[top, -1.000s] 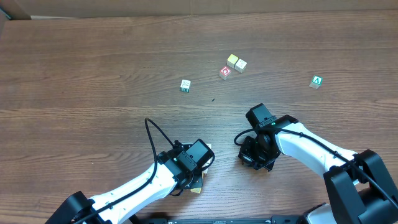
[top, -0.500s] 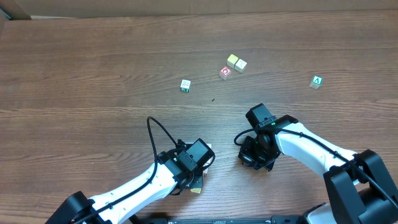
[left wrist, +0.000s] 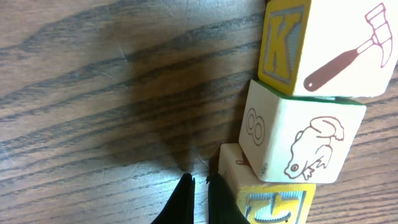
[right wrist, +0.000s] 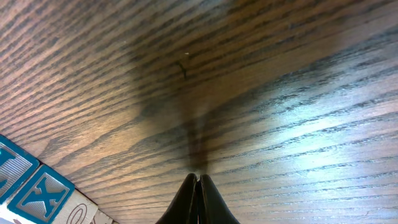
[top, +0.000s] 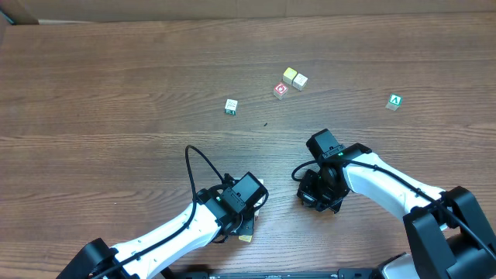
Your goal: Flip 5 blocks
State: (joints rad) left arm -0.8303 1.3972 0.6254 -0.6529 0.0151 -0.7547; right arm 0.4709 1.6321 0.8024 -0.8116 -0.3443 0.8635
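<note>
Left gripper has its jaws pressed together, pinching nothing, with the tips down by the table. In the left wrist view, the nearest block of a row of three sits just at its 3 o'clock; whether it touches the finger I cannot tell. The frog block and the hammer block follow toward 1 o'clock, so the row's long axis runs roughly 6 to 12, alongside the fingers rather than across them. Right gripper is likewise closed and empty, with blue-lettered blocks at its 8 o'clock corner. From overhead, a pale pair and a single pale block lie well apart toward 12 o'clock. By my judgement the left arm is nearer the row, and its next move calls for spreading the jaws and shifting toward 3 o'clock to straddle one cube
</note>
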